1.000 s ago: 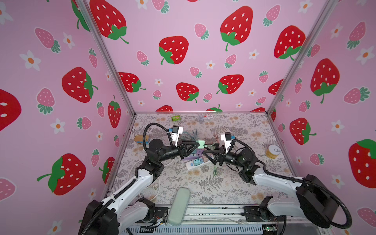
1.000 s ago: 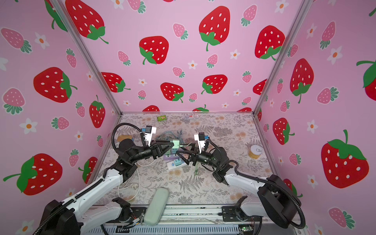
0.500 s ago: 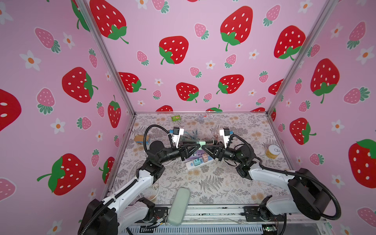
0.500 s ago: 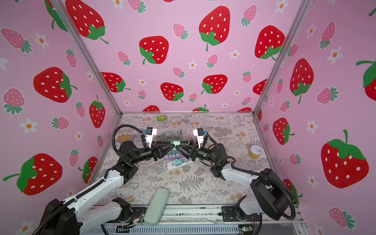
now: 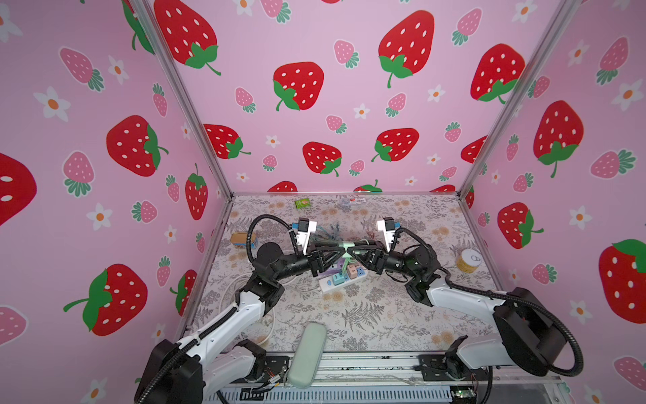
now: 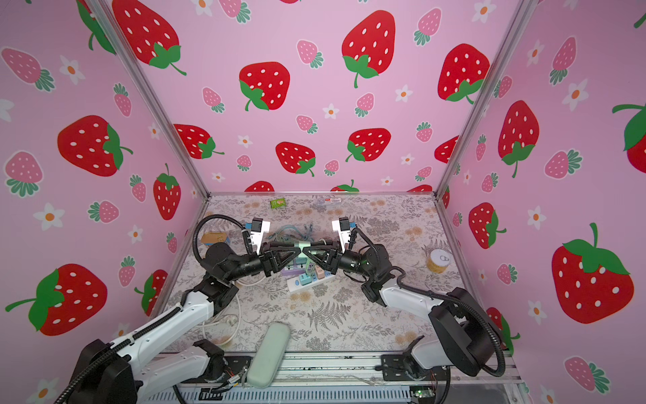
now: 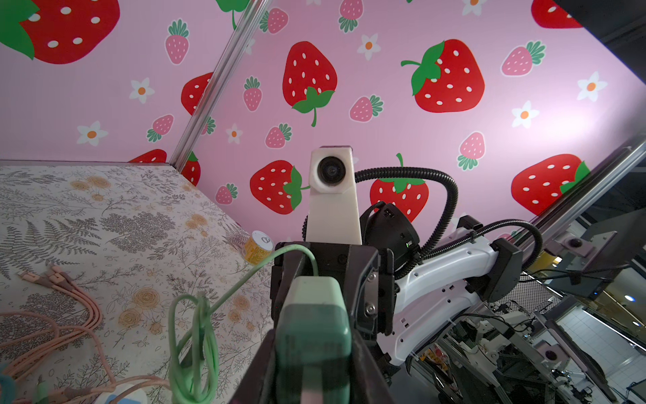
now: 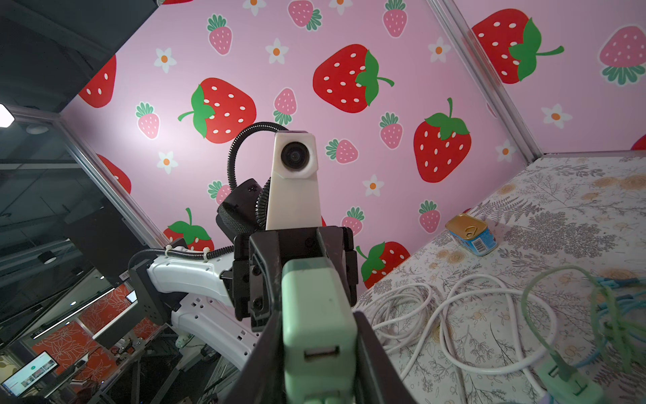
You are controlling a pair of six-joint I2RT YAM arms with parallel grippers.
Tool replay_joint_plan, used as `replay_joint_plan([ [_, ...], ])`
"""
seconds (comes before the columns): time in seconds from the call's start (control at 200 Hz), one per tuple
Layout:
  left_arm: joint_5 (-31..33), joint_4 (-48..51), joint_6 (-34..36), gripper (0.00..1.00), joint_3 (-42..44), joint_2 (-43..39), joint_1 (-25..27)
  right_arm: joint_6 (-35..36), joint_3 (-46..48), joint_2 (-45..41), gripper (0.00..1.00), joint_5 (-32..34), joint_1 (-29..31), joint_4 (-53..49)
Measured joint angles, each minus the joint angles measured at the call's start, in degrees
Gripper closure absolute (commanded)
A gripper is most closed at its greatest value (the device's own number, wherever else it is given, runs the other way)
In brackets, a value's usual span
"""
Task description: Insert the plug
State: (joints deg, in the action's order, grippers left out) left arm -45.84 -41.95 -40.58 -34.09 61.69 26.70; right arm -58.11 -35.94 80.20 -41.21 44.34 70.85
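Robotics lab, set up as a test booth. Closed in by pink panels printed with red strawberries (image 5: 332, 42), joined at bare aluminium corner posts (image 5: 181, 94) over a grey floral-print table sheet (image 5: 384, 314). Along the lower edge of both top views, a slotted metal base rail (image 5: 367, 363). Past the open side: lit computer monitor (image 8: 29, 372) lower left in the right wrist view, wired equipment racks (image 7: 489, 349) lower right in the left wrist view.

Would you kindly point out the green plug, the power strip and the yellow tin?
green plug (image 8: 318, 307), right wrist view, its broad face.
power strip (image 5: 327, 286), in a top view, its bare white end.
yellow tin (image 5: 466, 267), in a top view, its side wall.
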Motion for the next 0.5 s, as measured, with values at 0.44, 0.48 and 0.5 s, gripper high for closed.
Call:
replay_joint_plan([
  [0.44,-0.9,2.4,1.2,0.70,-0.4,0.1,0.0,5.3,-1.3,-3.6,0.89,-1.4,-0.5,-10.2],
  [0.48,-1.2,2.8,1.3,0.67,-0.7,0.1,0.0,6.2,-1.6,-4.5,0.90,-1.4,-0.6,-12.2],
  [0.5,-1.2,3.0,1.4,0.66,-0.9,0.1,0.0,6.8,-1.7,-4.9,0.90,-1.3,-0.7,-13.1],
])
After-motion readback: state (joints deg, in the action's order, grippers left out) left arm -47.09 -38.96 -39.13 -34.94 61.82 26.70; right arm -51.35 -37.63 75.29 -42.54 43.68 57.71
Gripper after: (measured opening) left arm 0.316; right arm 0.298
